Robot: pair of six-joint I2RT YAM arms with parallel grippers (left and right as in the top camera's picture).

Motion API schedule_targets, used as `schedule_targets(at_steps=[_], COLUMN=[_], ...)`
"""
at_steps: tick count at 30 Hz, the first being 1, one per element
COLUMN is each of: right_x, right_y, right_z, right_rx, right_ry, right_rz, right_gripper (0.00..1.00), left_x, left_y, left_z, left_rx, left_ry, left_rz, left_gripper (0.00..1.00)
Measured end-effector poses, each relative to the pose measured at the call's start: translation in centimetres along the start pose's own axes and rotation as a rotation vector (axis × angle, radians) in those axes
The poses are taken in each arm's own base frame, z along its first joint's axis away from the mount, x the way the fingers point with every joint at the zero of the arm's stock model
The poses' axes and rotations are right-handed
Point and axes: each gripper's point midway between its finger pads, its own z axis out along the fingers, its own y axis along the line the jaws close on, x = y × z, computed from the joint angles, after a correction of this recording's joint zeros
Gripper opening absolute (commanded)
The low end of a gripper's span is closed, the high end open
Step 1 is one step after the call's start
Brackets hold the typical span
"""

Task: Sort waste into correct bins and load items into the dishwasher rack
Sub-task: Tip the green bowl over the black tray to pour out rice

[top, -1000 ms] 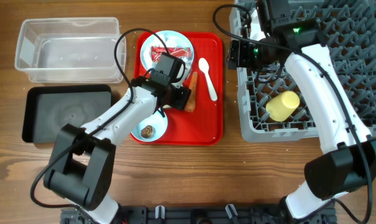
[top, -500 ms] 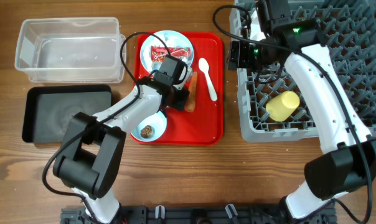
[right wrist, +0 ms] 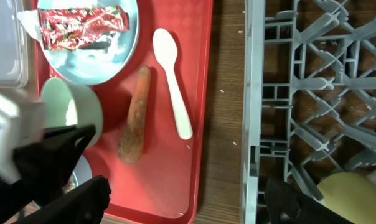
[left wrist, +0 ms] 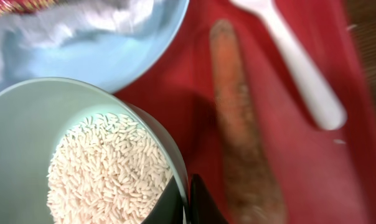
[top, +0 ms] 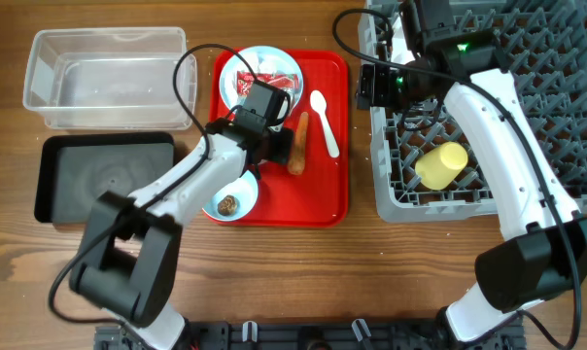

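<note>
Red tray: left gripper pinching pale green bowl rim.

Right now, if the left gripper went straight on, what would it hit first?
The left gripper would probably meet the red tray, in the gap between the pale green bowl it holds by the rim and the carrot; depth is unclear.

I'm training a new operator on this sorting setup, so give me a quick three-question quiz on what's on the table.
1. True or false: the yellow cup lies in the dishwasher rack.
2. What fills the pale green bowl? A rice, B soup, C peas.
3. Fill in: the carrot lies on the red tray beside the white plastic ____.
Key: 1 true; 2 A; 3 spoon.
</note>
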Motion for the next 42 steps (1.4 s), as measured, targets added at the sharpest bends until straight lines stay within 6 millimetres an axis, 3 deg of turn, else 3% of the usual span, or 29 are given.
schedule_targets(at_steps=[3,7,11,14,18,25,32,42], right_x=[0.0,0.0,0.0,0.0,0.1,0.1,0.5,1.0], right_y=[0.0,0.0,0.0,0.0,0.0,0.0,-0.1,-0.3], right_z=[0.0,0.0,0.0,0.0,0.0,0.0,0.0,0.0], right_rx=[0.000,0.000,0.000,0.001,0.001,0.002,0.006,0.012], right_ry=[0.000,0.000,0.000,0.001,0.004,0.004,0.019,0.041], right_rz=[0.000,0.000,0.000,-0.001,-0.004,-0.007,-0.005,-0.001], right_gripper=[0.83,0.83,0.83,0.83,0.83,0.83,0.84,0.83], left_x=[-1.2,-2.4,-1.4,1.3,4.2,5.0,5.9,6.8], left_y=[-0.4,-0.4,2.3,5.9,11.8,18.2,21.3,25.0], left_z=[-2.9,-8.4,-12.1,-14.1,-15.3,-16.3,-14.5,-14.4], left_rx=[0.021,0.053,0.029,-0.012,-0.049,0.102,0.384,0.754], left_ry=[-0.054,-0.134,-0.132,-0.058,0.008,-0.063,-0.104,-0.292], left_rz=[-0.067,-0.171,-0.295,-0.426,-0.627,-0.789,-0.866,-1.023], left_gripper=[0.04,0.04,0.04,0.04,0.04,0.04,0.04,0.04])
